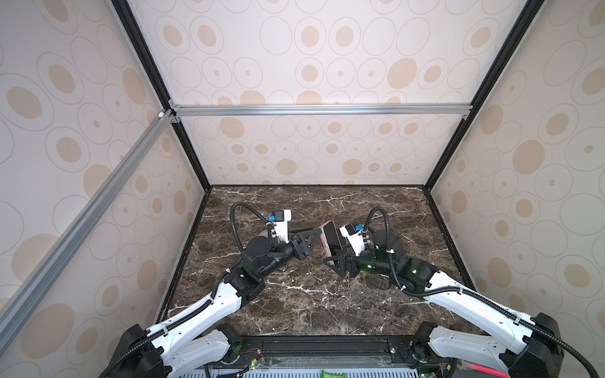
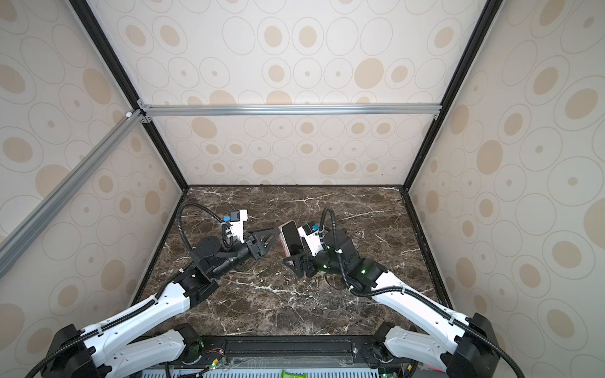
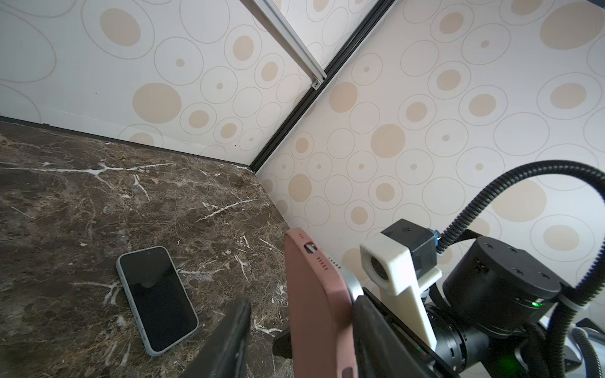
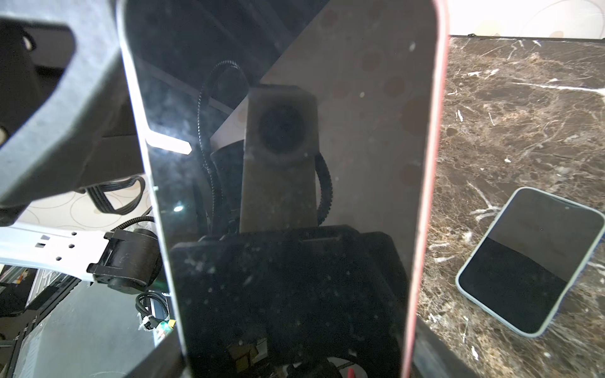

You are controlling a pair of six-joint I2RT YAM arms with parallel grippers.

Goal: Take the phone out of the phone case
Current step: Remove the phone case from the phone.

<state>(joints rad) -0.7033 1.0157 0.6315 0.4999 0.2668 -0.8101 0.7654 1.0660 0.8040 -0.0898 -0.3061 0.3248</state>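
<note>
A phone (image 1: pixel 334 240) with a dark screen sits in a pink phone case (image 3: pixel 314 311) and is held off the table with a short end up. My right gripper (image 1: pixel 337 250) is shut across its width; in the right wrist view the screen (image 4: pixel 294 163) fills the middle of the picture, with the pink rim (image 4: pixel 429 196) along only one side. A silver phone edge (image 3: pixel 353 284) shows past the case lip. My left gripper (image 1: pixel 319 231) straddles the case's end, open. One of its fingers (image 3: pixel 376 327) touches the silver edge, the other (image 3: pixel 232 340) stands clear of the case's back.
A second phone (image 3: pixel 157 301) in a pale grey-blue case lies flat, screen up, on the brown marble table (image 1: pixel 311 294), also visible as the second phone (image 4: pixel 530 261) in the right wrist view. Patterned walls close in the back and both sides.
</note>
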